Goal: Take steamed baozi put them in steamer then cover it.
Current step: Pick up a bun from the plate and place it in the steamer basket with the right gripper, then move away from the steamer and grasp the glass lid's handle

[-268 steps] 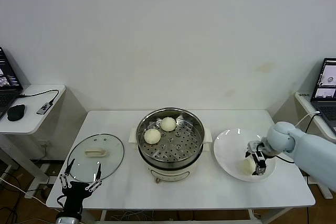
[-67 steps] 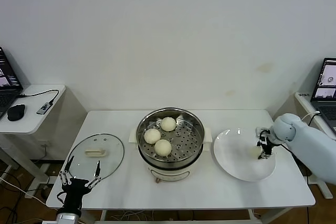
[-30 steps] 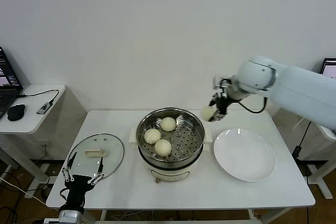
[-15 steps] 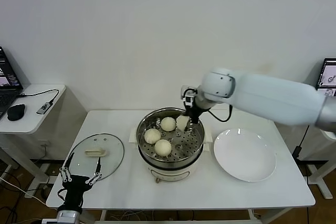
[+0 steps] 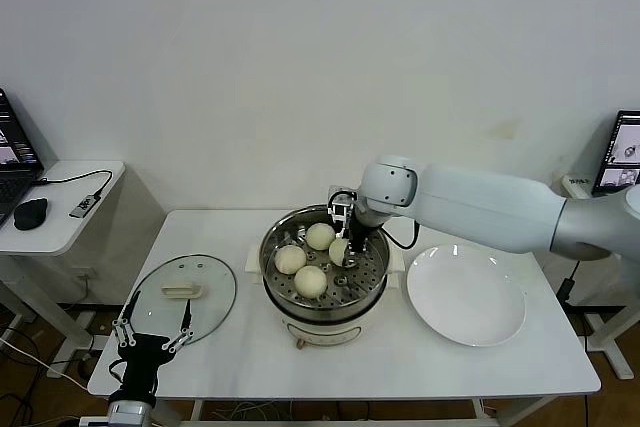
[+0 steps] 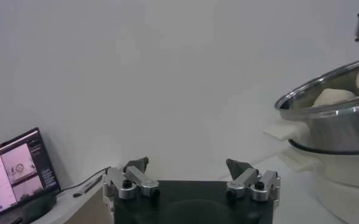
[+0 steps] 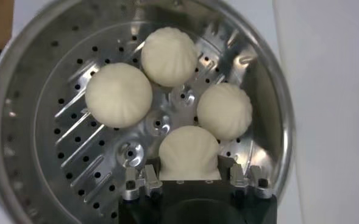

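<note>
The steamer (image 5: 372, 265) stands mid-table on its cream pot base. Three steamed baozi (image 5: 320, 236) (image 5: 290, 259) (image 5: 310, 280) lie on its perforated floor. My right gripper (image 5: 343, 240) reaches down into the basket and is shut on another baozi (image 5: 339, 251). In the right wrist view this bun (image 7: 189, 152) sits between the fingers (image 7: 144, 180), low over the floor, beside the other three (image 7: 169, 56) (image 7: 118, 94) (image 7: 224, 109). The glass cover (image 5: 205, 282) lies flat at the table's left. My left gripper (image 5: 152, 337) (image 6: 187, 164) hangs open at the front left edge, next to the cover.
An empty white plate (image 5: 466, 294) lies right of the steamer. A side table on the left carries a mouse (image 5: 30, 213) and a laptop. Another laptop (image 5: 620, 152) stands at the far right. The wall runs close behind the table.
My right gripper has carried the baozi from high at the steamer's right down into the basket, next to the other buns. The left arm has barely moved.
</note>
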`<action>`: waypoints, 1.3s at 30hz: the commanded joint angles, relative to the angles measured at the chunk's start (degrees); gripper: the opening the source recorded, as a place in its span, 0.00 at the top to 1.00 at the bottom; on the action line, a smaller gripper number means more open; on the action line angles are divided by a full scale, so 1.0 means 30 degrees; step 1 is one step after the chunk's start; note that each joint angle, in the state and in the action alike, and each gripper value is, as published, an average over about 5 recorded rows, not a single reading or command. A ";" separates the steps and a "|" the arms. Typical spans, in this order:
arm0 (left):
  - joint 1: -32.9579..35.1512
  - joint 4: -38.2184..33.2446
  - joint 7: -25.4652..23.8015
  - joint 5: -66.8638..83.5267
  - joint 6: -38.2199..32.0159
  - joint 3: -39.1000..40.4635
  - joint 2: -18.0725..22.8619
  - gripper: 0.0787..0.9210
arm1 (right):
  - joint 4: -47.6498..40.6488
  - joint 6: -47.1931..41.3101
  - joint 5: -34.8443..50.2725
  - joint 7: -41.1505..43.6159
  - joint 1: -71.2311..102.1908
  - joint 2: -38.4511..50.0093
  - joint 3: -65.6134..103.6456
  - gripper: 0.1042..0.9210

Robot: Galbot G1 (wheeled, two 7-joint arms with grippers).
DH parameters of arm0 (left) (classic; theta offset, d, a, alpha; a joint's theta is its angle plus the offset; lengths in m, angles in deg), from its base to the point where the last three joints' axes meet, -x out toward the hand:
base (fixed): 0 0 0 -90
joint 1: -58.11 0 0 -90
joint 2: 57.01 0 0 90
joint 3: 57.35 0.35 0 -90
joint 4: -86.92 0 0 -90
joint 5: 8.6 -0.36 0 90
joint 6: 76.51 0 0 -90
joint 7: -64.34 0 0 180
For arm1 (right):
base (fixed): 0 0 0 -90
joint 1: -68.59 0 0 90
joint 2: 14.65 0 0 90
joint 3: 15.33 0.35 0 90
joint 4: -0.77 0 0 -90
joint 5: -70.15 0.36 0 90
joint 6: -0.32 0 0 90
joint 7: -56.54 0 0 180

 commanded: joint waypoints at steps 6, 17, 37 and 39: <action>-0.0031 0.0035 -0.0012 -0.0015 -0.0001 0.0040 0.0051 0.12 | -0.0406 -0.0106 -0.0221 -0.0061 0.0621 -0.0433 0.0160 0.41; -0.0044 0.0059 -0.0015 -0.0037 0.0005 0.0122 0.0096 0.12 | 0.1566 -0.0090 -0.0396 0.0894 -0.1392 0.1433 0.0207 0.21; -0.0303 0.0289 0.0000 -0.0150 -0.0030 0.0377 -0.0052 0.12 | 1.0721 0.3053 0.2702 -0.7136 0.2202 1.2012 0.6190 0.12; -0.0326 0.0339 0.0007 -0.0194 -0.0039 0.0437 -0.0022 0.12 | 1.1240 0.4091 0.2349 -0.8404 0.5161 1.3041 0.8803 0.12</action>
